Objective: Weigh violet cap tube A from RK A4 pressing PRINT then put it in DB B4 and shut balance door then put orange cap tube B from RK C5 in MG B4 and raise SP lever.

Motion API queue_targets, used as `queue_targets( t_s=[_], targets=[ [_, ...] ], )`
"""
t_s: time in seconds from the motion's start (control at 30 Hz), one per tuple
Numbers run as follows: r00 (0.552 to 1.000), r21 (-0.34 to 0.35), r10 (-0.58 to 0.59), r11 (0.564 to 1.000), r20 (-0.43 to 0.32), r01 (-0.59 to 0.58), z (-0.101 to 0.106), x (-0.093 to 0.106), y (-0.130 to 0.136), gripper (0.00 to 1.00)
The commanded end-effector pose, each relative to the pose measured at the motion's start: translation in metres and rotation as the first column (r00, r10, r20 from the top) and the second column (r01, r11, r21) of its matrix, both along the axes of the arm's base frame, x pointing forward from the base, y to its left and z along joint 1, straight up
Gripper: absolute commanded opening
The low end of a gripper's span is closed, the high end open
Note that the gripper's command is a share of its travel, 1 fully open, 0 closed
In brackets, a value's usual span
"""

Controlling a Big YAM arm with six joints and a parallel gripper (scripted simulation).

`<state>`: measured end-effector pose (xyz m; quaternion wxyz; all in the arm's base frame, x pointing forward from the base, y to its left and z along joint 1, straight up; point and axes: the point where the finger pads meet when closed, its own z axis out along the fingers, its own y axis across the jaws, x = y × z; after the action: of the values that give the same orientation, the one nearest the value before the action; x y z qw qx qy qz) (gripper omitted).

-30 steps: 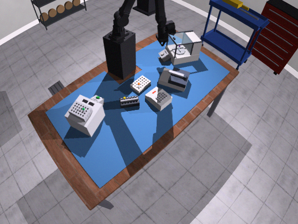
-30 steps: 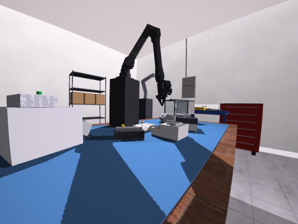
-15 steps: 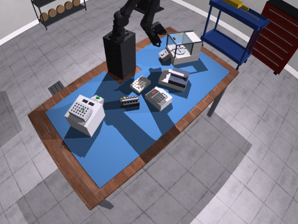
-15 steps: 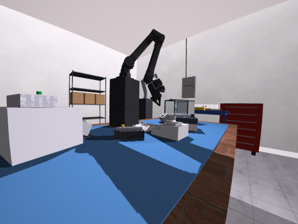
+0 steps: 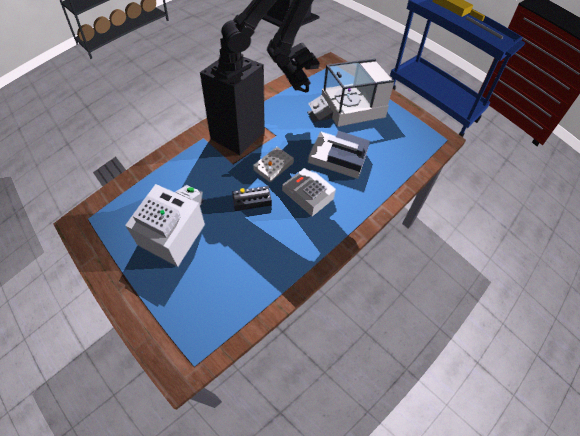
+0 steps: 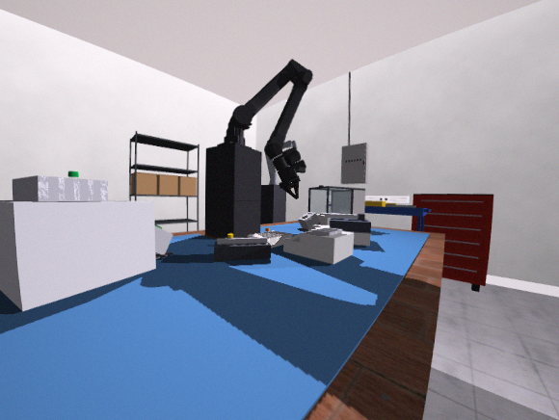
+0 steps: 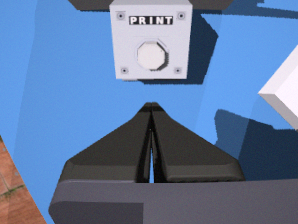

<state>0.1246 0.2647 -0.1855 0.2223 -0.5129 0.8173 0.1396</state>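
Blue mat (image 5: 240,267) (image 6: 231,356) (image 7: 45,65) on a brown wooden bench (image 5: 102,280) (image 6: 381,356) (image 7: 10,185), all stations upon it

Surface: the mat lies inside a wooden border; broad shadows cross it. The balance (image 5: 360,112) (image 6: 337,199) stands near one end, with the violet-capped tube (image 5: 349,90) inside its glass box. The orange-capped tube (image 5: 270,163) (image 6: 267,229) is in the rack (image 5: 266,172).

Gripper (image 5: 304,88) (image 6: 296,196) (image 7: 151,111): fingers pressed together, nothing between them — tips near the PRINT key (image 5: 316,105) (image 7: 151,55), not touching.

Room: grey tiled floor (image 5: 435,310) (image 6: 511,347), pale walls (image 6: 458,106). Noted beyond the bench — a blue cart (image 5: 445,93) (image 6: 395,210), a red drawer cabinet (image 5: 535,75) (image 6: 463,236) and dark shelving (image 5: 78,24) (image 6: 164,142).

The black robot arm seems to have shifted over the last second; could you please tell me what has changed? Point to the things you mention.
The black jointed arm (image 5: 287,47) (image 6: 291,106) has swung its black two-fingered claw (image 5: 304,88) (image 6: 296,196) (image 7: 151,111) back towards its own base side, away from the glass-walled white balance (image 5: 362,107) (image 6: 337,199). Nothing visibly was gripped or released. The bench instruments stayed put.
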Motion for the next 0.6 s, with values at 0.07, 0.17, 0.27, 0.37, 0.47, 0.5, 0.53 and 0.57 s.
queue_targets(
  t_s=[0.07,0.17,0.27,0.37,0.47,0.5,0.53,0.57],
  targets=[
    [1.000,-0.007,-0.001,1.000,-0.005,0.001,-0.004,-0.005,-0.006,0.00],
    [1.000,-0.008,-0.001,1.000,-0.003,0.001,-0.001,-0.003,-0.006,0.00],
    [1.000,0.003,-0.001,1.000,-0.001,0.001,-0.007,-0.002,0.001,0.00],
    [1.000,-0.007,-0.001,1.000,-0.005,0.001,-0.010,-0.002,-0.001,0.00],
    [1.000,0.003,-0.002,1.000,0.000,0.002,-0.013,0.000,0.004,0.00],
    [1.000,0.002,-0.002,1.000,-0.001,0.002,-0.014,0.000,0.004,0.00],
    [1.000,-0.001,-0.002,1.000,-0.002,0.002,-0.016,0.001,0.004,0.00],
    [1.000,0.000,-0.002,1.000,-0.001,0.002,-0.017,0.001,0.005,0.00]
  ],
)
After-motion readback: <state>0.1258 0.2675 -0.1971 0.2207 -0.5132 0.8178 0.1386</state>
